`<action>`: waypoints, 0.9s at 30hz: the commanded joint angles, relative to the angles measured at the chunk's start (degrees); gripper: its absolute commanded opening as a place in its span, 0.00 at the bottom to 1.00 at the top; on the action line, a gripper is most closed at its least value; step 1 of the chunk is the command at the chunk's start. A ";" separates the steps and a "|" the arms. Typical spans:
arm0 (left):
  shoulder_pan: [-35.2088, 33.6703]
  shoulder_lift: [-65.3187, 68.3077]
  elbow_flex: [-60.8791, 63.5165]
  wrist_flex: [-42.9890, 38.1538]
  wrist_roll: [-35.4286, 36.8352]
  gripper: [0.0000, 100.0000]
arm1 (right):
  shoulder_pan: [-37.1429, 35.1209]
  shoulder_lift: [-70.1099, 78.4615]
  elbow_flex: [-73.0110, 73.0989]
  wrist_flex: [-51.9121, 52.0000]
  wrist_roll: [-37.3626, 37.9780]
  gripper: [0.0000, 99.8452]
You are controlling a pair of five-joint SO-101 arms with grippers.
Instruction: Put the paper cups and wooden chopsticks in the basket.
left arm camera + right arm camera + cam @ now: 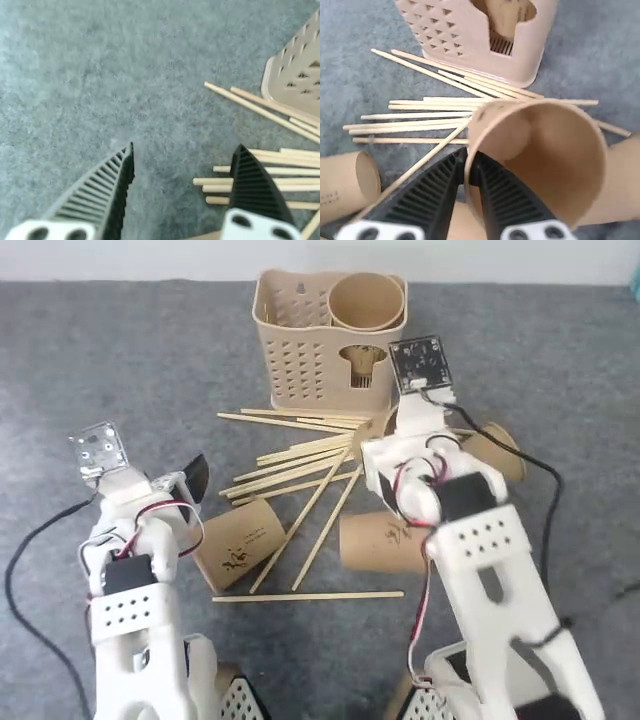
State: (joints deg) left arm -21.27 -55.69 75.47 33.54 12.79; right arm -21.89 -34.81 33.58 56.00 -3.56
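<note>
Gripping one paper cup (pixel 545 160) at its rim, right arm.
High view: basket (pixel 300 360) upper centre holds a stowed cup (pixel 365 300); chopsticks (pixel 300 465) and loose cups (pixel 235 545) mid-frame on grey carpet (pixel 100 360). Left wrist: left gripper (pixel 185 147) wide, empty. Right wrist: right gripper (pixel 468 155) pinches cup wall; thin hold, may slip or crush.

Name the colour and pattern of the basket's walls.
Beige, with rows of small holes; the basket shows best in the high view.

Left of the basket (pixel 300 350) the grey worktop (pixel 120 360) lies open. In front of the basket, scattered chopsticks (pixel 295 465) and toppled cups (pixel 240 540) crowd the approach. A cup (pixel 366 302) fills its right compartment.
</note>
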 commanded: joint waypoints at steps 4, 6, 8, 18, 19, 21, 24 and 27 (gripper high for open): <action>0.00 -1.32 0.04 -2.29 -0.53 0.29 | 0.04 -8.22 -6.59 3.12 11.43 0.01; 0.00 -1.32 0.04 -2.29 -0.53 0.29 | 0.22 -8.13 -11.78 5.76 14.15 0.01; 0.00 -1.32 0.04 -2.29 -0.53 0.29 | 0.92 -6.81 -18.55 8.48 15.91 0.01; 0.00 -1.32 -0.13 -2.11 -2.64 0.29 | 4.88 19.56 -62.68 16.92 19.60 0.01; 0.00 -1.32 -0.13 -2.11 -2.73 0.29 | 5.14 22.81 -66.99 16.84 20.22 0.01; 0.00 -1.32 -0.13 -2.11 -2.73 0.29 | 5.23 28.97 -74.81 16.84 22.07 0.01; 0.00 -1.32 -0.04 -2.20 -2.73 0.29 | 5.14 37.93 -84.92 16.57 23.03 0.01; 0.00 -1.32 -0.04 -2.20 -2.81 0.29 | 4.79 45.85 -93.19 16.48 22.77 0.01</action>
State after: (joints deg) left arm -21.27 -55.69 76.09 32.40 10.59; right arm -17.32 5.98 -49.67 72.53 18.33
